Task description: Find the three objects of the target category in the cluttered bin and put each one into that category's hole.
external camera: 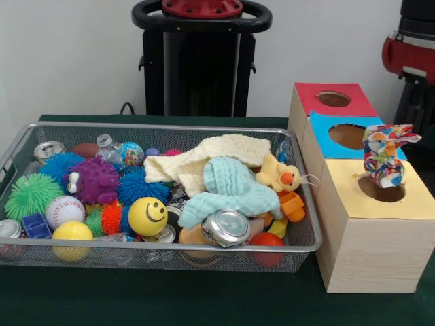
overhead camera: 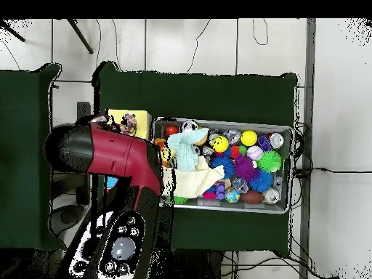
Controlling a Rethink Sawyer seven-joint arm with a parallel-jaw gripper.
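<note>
The wire-mesh bin (external camera: 156,248) sits left of the boxes, full of toys; it also shows in the overhead view (overhead camera: 225,120). One blotch-printed fabric piece (external camera: 383,155) hangs from the gripper, above the hole (external camera: 393,195) of the pale yellow panel (external camera: 411,204). From above it shows over that panel (overhead camera: 129,123). No other printed piece shows in the bin. Only the red and black arm (external camera: 411,51) shows, at the right edge; from above it (overhead camera: 116,154) covers the boxes. The gripper itself is partly seen.
The blue-panelled box (external camera: 326,125) and the red-panelled box (external camera: 309,95) stand behind the yellow one. In the bin lie a cream cloth (external camera: 204,159), a mint cloth (external camera: 231,187), a purple monster (external camera: 95,180), a smiley ball (external camera: 147,216), cans and spiky balls.
</note>
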